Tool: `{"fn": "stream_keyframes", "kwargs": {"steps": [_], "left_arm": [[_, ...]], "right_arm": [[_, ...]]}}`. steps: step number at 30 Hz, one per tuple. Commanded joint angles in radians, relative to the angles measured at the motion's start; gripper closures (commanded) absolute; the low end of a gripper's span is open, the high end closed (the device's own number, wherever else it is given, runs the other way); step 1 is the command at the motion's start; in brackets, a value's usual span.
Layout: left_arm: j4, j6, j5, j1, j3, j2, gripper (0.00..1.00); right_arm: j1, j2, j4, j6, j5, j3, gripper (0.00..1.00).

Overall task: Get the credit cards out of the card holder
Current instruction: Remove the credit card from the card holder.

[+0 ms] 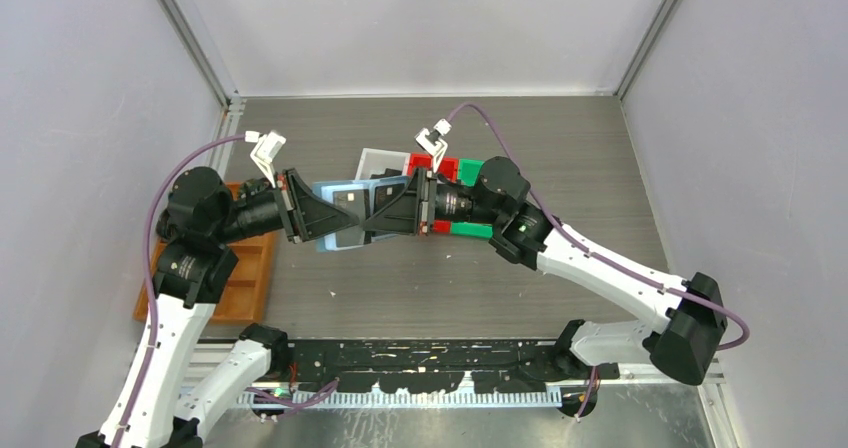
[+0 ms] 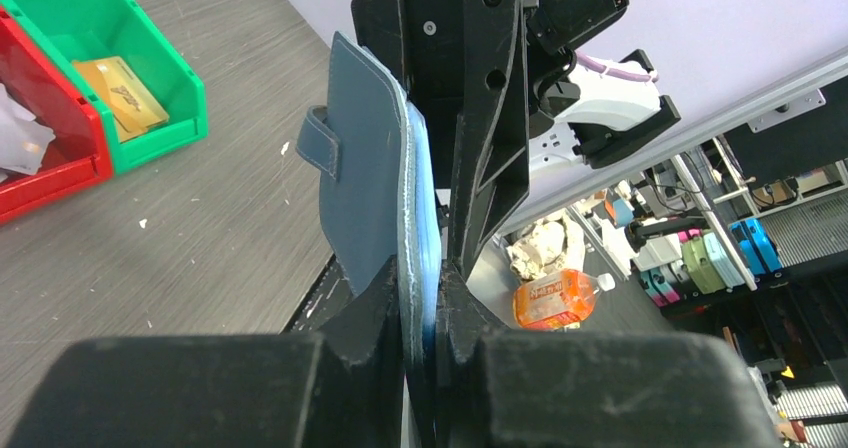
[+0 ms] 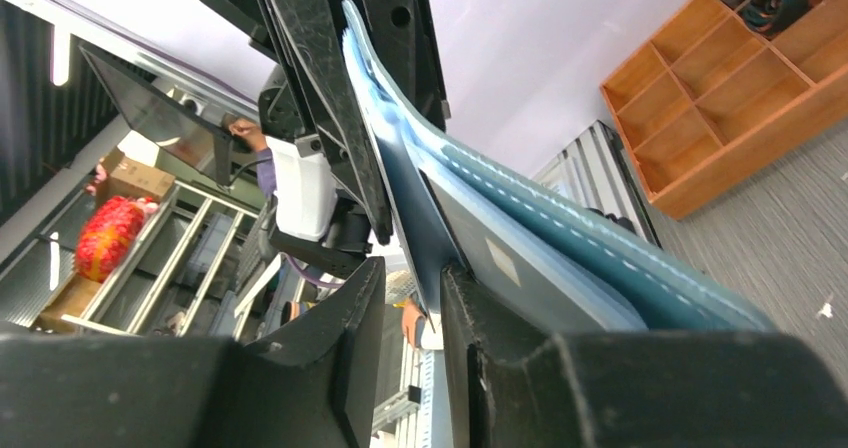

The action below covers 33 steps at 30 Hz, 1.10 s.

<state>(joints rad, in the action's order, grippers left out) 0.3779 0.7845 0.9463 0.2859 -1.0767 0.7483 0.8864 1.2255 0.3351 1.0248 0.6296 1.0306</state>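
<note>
The left pincer (image 2: pixel 424 303) is closed on one edge of the small, flat, blue folding card holder (image 2: pixel 368 193). The holder is held roughly flat and clear of the surface, with its snap tab standing out to one side. From the opposite side, the right pincer (image 3: pixel 414 280) is closing on a thin dark sheet against the holder's paler inner face. This sheet is judged to be a flat plastic credit card (image 3: pixel 405 193), though an inner flap cannot be ruled out. Just beside it a greyish chip card (image 3: pixel 510 265) is seen lying in its slot.

Below the holder lies the grey wood-grain surface (image 1: pixel 560 148). A green plastic bin (image 2: pixel 150 98) and a red plastic bin (image 2: pixel 50 183) stand on it, and an orange-brown compartment tray (image 3: pixel 700 173) sits further off.

Several risks are judged from here:
- Only a narrow edge is clamped on the left, so the holder could be dragged free by a firm pull.
- A pull made out of line with the slot could jam or bend the card.
- The neighbouring card could be carried out by friction and dropped.
- If a flap is pinched along with the card, nothing would be released.
</note>
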Motion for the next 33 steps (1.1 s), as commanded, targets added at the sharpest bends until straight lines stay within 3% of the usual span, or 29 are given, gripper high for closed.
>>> {"fn": "stream_keyframes", "kwargs": {"steps": [1, 6, 9, 19, 24, 33], "left_arm": [[-0.039, -0.003, 0.053, 0.004, -0.042, -0.011, 0.99], [-0.040, -0.001, 0.054, 0.004, -0.043, -0.007, 0.98], [-0.045, 0.010, 0.057, 0.004, -0.047, -0.007, 0.92], [-0.075, 0.070, 0.143, 0.004, -0.063, -0.003, 0.88], [-0.130, 0.109, 0.146, 0.004, -0.054, -0.005, 0.80], [-0.118, 0.134, 0.146, 0.004, -0.055, 0.000, 0.83]], "right_arm": [[0.014, 0.022, 0.185, 0.073, 0.004, 0.052, 0.69], [0.020, 0.028, 0.192, 0.072, -0.010, 0.036, 0.82], [0.020, 0.022, 0.193, 0.068, -0.019, 0.025, 0.89], [0.020, -0.074, 0.236, 0.057, -0.070, -0.098, 0.89], [0.020, -0.076, 0.299, 0.098, -0.109, -0.123, 0.91], [0.020, -0.039, 0.389, 0.139, -0.101, -0.109, 0.94]]}}
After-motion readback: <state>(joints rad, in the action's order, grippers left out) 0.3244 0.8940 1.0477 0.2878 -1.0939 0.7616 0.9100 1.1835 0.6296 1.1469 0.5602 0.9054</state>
